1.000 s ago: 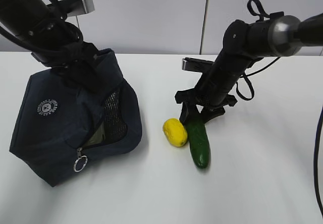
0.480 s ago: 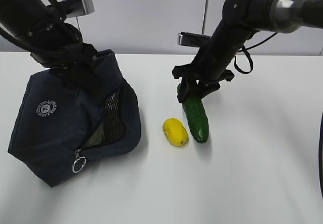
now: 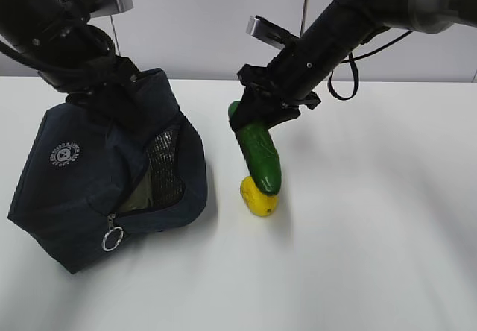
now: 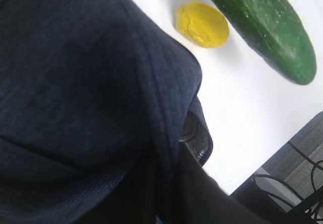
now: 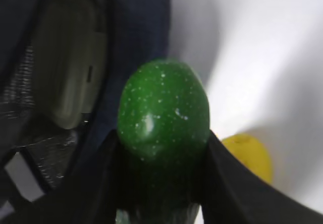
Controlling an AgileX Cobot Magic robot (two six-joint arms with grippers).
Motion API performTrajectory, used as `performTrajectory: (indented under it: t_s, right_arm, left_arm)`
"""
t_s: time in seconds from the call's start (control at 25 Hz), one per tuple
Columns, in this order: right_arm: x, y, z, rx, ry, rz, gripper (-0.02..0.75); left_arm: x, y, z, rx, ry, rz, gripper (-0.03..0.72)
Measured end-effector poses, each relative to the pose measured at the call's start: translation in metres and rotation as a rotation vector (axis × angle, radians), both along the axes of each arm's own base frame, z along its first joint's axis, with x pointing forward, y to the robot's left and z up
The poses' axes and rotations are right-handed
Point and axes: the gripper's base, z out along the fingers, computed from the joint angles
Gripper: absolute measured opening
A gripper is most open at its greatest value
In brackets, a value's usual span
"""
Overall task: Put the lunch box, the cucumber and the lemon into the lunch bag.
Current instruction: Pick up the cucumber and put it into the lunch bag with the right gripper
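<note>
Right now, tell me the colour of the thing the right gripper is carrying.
Dark green: the cucumber, speckled with pale dots. The right wrist view shows it best.

The lunch bag (image 3: 97,174) has one sign on it. It is a small round white logo (image 3: 65,154) on the dark blue cloth, on the side of the bag that faces the exterior view. The logo is a ring with a little picture in the middle. There seem to be tiny letters going around the ring, but they are too small and blurry to read. No word or number on it can be made out.

No words, numbers or brand names can be read in the left wrist view or the right wrist view.
</note>
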Motion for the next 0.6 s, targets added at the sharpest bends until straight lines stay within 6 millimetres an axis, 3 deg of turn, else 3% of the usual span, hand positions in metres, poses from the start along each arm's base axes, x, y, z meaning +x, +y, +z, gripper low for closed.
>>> performTrajectory:
  t_s: [0.2,0.44,0.6]
  right_arm:
    - [-0.001,0.009,0.006,0.115,-0.005,0.023,0.297]
    - [-0.001,0.025,-0.010,0.192,0.026,0.052,0.297]
    - [-0.006,0.038,-0.009,0.207,0.016,0.089,0.297]
  left_arm:
    - [0.000,0.000,0.000,0.000,0.000,0.000,0.017]
    - [-0.002,0.001,0.005,-0.004,-0.012,0.000,0.017]
    - [-0.002,0.001,0.005,-0.003,-0.013,0.000,0.017]
